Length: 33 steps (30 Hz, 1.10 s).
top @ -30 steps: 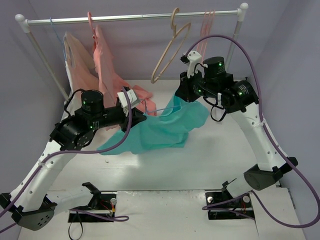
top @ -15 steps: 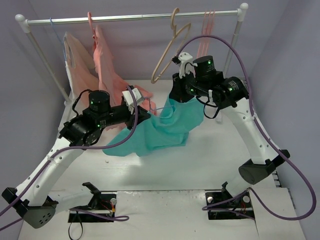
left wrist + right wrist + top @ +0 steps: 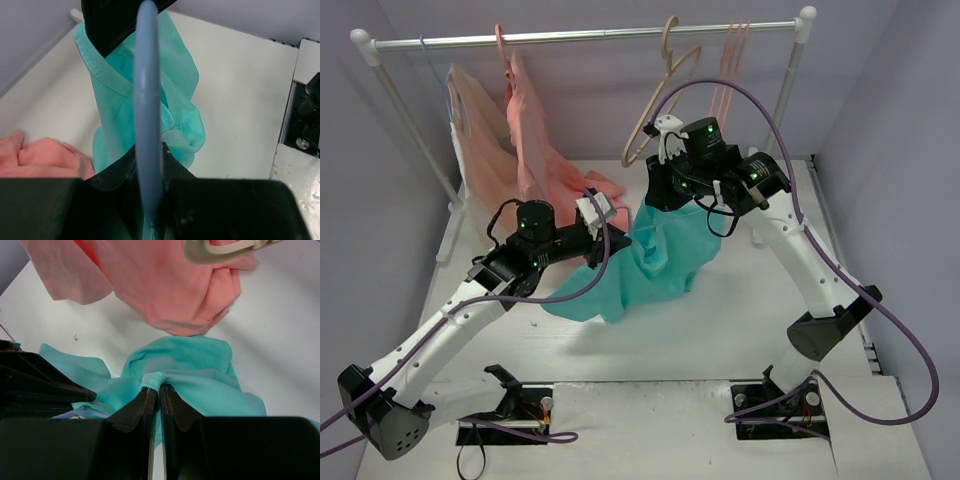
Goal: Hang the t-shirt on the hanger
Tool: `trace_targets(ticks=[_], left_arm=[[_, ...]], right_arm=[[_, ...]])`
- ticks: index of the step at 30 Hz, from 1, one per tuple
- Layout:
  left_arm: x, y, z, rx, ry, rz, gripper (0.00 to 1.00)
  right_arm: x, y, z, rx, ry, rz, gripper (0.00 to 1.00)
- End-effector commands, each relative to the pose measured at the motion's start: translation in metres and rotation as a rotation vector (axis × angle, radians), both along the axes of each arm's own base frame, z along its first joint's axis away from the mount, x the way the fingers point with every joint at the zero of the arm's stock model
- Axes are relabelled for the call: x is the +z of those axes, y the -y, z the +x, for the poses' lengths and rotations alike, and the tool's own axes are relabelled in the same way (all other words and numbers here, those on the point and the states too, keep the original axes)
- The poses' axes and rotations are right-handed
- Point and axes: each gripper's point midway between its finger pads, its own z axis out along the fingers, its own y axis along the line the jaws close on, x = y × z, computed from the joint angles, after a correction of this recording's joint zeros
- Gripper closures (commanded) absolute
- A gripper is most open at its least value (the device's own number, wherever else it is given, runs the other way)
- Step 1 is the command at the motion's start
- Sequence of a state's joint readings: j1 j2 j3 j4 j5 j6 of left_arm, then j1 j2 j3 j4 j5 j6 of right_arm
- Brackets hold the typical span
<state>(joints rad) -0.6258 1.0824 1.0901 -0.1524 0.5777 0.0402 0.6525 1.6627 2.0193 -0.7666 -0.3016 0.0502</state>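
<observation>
teal t-shirt [image 3: 665, 255] held up mid-table [image 3: 740, 330] between both grippers.
right gripper [image 3: 159, 391] clenched on a bunched fold of the t-shirt, at about 1 o'clock of the cloth in the top view. left gripper [image 3: 150, 167] clamped on the light-blue hanger [image 3: 148, 100], at 9 o'clock of the cloth, wire pointing into what looks like the neck hem, though too blurred up close to be sure. salmon garment [image 3: 165, 285] heaped just beyond at 11 o'clock, under the beige hanger [image 3: 210, 252].

Three garments are showing: one teal t-shirt [image 3: 665, 255], one salmon-pink garment [image 3: 535, 150], one pale peach garment [image 3: 475, 125]; also one beige hanger [image 3: 660, 100], two blue hangers and several pink hangers.
</observation>
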Motion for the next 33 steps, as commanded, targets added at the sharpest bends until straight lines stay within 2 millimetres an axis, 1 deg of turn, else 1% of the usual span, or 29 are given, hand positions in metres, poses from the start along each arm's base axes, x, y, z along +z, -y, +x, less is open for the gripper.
trace_targets(ticks=[1,3,4,5,8,9,10,13,17,18,20,21,22,23,24,25,26,27,28,29,30,31,32,33], left_arm=[[0.061,0.003,-0.003,-0.013,0.203,-0.167,1.00],[0.056,0.002,-0.005,-0.011,0.228,-0.198,1.00],[0.055,0.002,-0.006,-0.007,0.212,-0.224,1.00],[0.050,0.004,-0.006,-0.012,0.212,-0.234,1.00],[0.045,0.006,-0.006,-0.018,0.192,-0.247,1.00],[0.042,0.007,-0.007,-0.024,0.187,-0.245,1.00],[0.041,0.007,-0.007,-0.026,0.188,-0.246,1.00],[0.043,0.006,-0.007,-0.019,0.204,-0.260,1.00],[0.035,0.006,-0.006,-0.014,0.199,-0.264,1.00],[0.033,0.006,-0.006,-0.014,0.195,-0.262,1.00],[0.029,0.005,-0.005,-0.008,0.198,-0.250,1.00],[0.027,0.002,-0.006,0.000,0.195,-0.244,1.00],[0.027,0.000,-0.006,0.004,0.201,-0.239,1.00],[0.026,-0.001,-0.005,0.007,0.209,-0.230,1.00],[0.026,-0.003,-0.006,0.010,0.212,-0.223,1.00],[0.025,-0.006,-0.007,0.007,0.215,-0.208,1.00],[0.025,-0.006,-0.008,0.004,0.214,-0.201,1.00],[0.021,-0.008,-0.010,0.000,0.194,-0.187,1.00],[0.026,-0.008,-0.012,-0.011,0.216,-0.181,1.00],[0.026,-0.009,-0.012,-0.017,0.225,-0.168,1.00],[0.025,-0.009,-0.014,-0.024,0.219,-0.160,1.00],[0.030,-0.009,-0.017,-0.040,0.228,-0.158,1.00],[0.027,-0.009,-0.019,-0.047,0.215,-0.144,1.00],[0.028,-0.009,-0.020,-0.054,0.215,-0.142,1.00]], right_arm=[[0.022,0.008,0.007,-0.016,0.086,0.025,0.89],[0.018,0.009,0.005,-0.007,0.079,0.008,0.88],[0.015,0.010,0.005,-0.007,0.071,-0.001,0.88],[0.012,0.011,0.004,-0.007,0.064,-0.008,0.88],[0.005,0.013,0.004,-0.011,0.047,-0.020,0.82],[0.006,0.014,0.003,-0.012,0.048,-0.019,0.74],[0.007,0.016,0.004,-0.010,0.055,-0.023,0.71],[0.013,0.023,0.006,-0.006,0.082,-0.032,0.67],[0.017,0.033,0.007,-0.014,0.094,-0.045,0.61],[0.023,0.037,0.006,-0.017,0.110,-0.039,0.59],[0.024,0.042,0.004,0.009,0.129,-0.048,0.59],[0.030,0.048,0.000,0.018,0.150,-0.044,0.58],[0.030,0.049,-0.004,0.042,0.157,-0.042,0.57],[0.022,0.051,-0.009,0.060,0.149,-0.057,0.57],[0.028,0.057,-0.016,0.087,0.191,-0.059,0.57],[0.019,0.059,-0.020,0.113,0.182,-0.067,0.57],[0.025,0.066,-0.028,0.140,0.232,-0.075,0.58],[0.024,0.069,-0.030,0.154,0.255,-0.080,0.59],[0.022,0.072,-0.034,0.170,0.274,-0.092,0.59],[0.017,0.077,-0.041,0.184,0.284,-0.107,0.59],[0.016,0.080,-0.043,0.206,0.316,-0.126,0.60],[0.015,0.082,-0.043,0.211,0.329,-0.139,0.60],[0.013,0.087,-0.046,0.223,0.355,-0.162,0.60],[0.012,0.088,-0.046,0.233,0.372,-0.171,0.59]])
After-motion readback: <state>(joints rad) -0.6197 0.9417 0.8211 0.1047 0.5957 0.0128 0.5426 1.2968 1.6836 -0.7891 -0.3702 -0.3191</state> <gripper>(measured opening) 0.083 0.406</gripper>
